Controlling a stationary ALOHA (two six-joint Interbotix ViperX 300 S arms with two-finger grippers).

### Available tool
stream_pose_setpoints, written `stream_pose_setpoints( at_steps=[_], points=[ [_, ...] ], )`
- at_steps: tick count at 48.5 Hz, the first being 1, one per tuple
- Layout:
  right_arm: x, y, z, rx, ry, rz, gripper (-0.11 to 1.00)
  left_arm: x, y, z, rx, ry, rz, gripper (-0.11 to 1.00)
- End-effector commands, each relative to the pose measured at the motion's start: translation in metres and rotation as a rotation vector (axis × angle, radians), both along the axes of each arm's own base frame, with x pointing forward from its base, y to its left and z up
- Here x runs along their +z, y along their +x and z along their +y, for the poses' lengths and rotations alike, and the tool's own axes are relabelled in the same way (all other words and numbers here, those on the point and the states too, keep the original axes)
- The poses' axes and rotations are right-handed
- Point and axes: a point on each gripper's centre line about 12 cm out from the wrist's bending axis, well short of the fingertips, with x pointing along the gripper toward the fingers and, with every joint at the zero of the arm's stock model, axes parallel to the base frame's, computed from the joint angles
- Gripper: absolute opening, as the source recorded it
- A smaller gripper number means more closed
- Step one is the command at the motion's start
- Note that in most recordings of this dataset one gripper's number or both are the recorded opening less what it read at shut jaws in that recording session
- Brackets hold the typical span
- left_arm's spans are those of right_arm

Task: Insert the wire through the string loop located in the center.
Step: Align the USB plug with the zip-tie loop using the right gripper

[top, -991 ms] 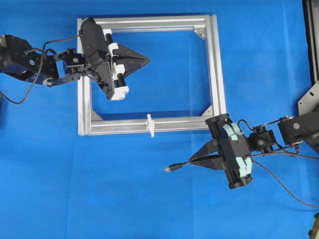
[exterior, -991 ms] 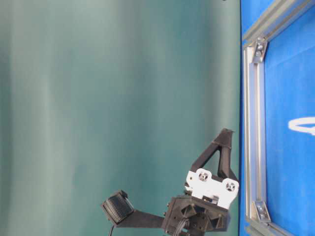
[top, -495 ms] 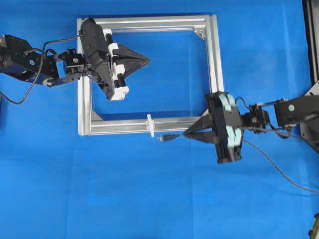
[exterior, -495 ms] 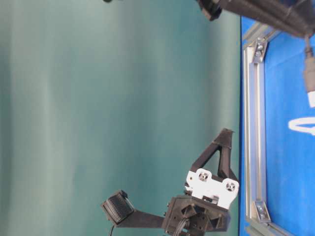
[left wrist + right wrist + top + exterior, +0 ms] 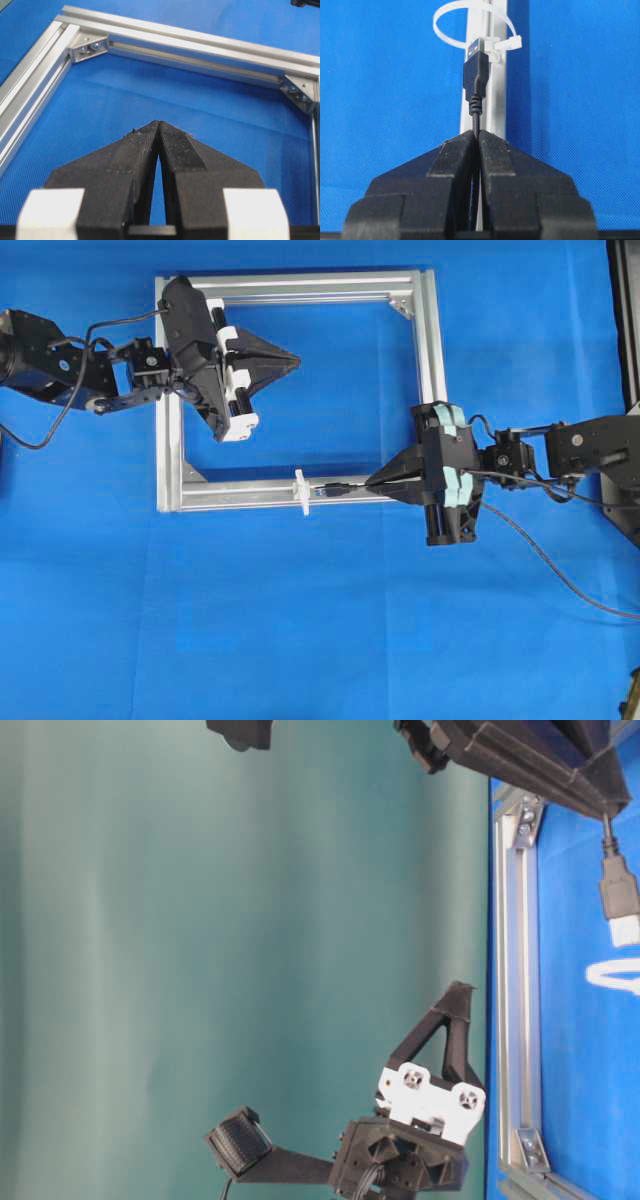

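Note:
The wire (image 5: 345,489) is a thin black cable ending in a dark plug (image 5: 475,75) with a metallic tip. My right gripper (image 5: 372,483) is shut on it just behind the plug (image 5: 620,898). The plug lies along the frame's near bar, its tip just short of the string loop (image 5: 300,491). In the right wrist view the whitish string loop (image 5: 451,14) stands on the bar right ahead of the tip. My right gripper (image 5: 477,134) pinches the cable between its pads. My left gripper (image 5: 295,360) is shut and holds nothing, inside the frame near its upper left; its tips (image 5: 159,124) meet.
The silver aluminium frame (image 5: 432,390) lies on the blue cloth, with corner brackets (image 5: 90,46) inside its corners. The wire's slack trails off to the lower right (image 5: 560,580). A dark edge (image 5: 625,320) runs along the far right.
My right gripper has carried the wire up and left, from below the frame onto its near bar. The plug tip now sits close to the string loop. The left arm has not moved.

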Motion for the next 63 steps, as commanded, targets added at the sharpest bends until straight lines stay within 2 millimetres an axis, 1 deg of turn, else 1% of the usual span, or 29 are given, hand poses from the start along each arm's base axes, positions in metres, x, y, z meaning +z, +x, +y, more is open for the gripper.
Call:
stream_pose_setpoints(
  at_steps=[1,63],
  points=[
    [0.0083,0.0055,-0.0004,-0.005,0.005,-0.034,-0.02,0.0147,0.0016,-0.0011,-0.005,0.010,-0.042,0.00],
    [0.0091,0.0060,-0.0019,-0.017,0.013,-0.041,-0.02,0.0147,0.0020,-0.0028,-0.010,0.010,-0.042,0.00]
  ],
)
